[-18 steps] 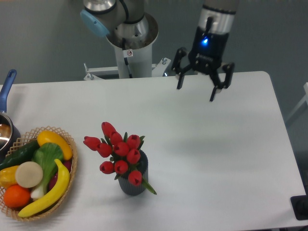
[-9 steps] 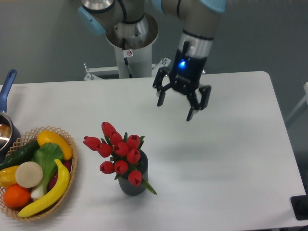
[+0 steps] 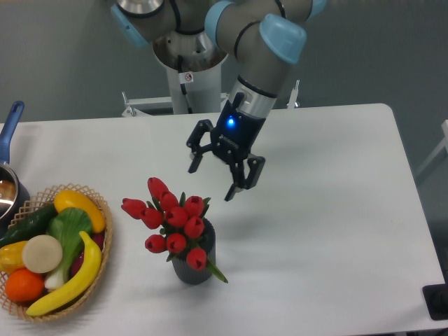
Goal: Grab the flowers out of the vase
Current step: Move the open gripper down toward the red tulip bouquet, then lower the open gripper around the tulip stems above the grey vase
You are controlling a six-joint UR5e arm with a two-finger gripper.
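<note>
The red flowers (image 3: 171,220) with green leaves are standing in the small dark vase (image 3: 194,267), near the table's front edge.

Tool (image 3: 211,182) spread wide, angled down-left

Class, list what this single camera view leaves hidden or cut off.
- Flowers: the stems are hidden, the buds and vase wall cover them.
- Pot: cut off by the left edge; contents unclear.
- Basket: the lower fruit is buried under the top pieces.
- Gripper: open above the table, height unreadable.
</note>
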